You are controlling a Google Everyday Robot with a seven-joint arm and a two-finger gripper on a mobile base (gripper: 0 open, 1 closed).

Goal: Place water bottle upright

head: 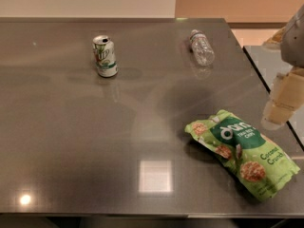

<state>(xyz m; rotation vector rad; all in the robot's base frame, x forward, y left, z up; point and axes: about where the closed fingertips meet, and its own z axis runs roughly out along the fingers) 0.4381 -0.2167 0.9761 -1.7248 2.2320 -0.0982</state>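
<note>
The hand [283,101] is hanging at the right edge of the table [57,151], to the right of and nearer than the water bottle [202,48], and it is wide open. The water bottle is lying on its side far back on the table, white cap pointing away, so I judge it is still waiting to be gripped and stood up. Left of the bottle a green-and-white soda can [105,56] is standing upright, its lettering unreadable, and nearer than the bottle a green snack bag [242,153] is lying flat, showing "Coconut Crunch".
</note>
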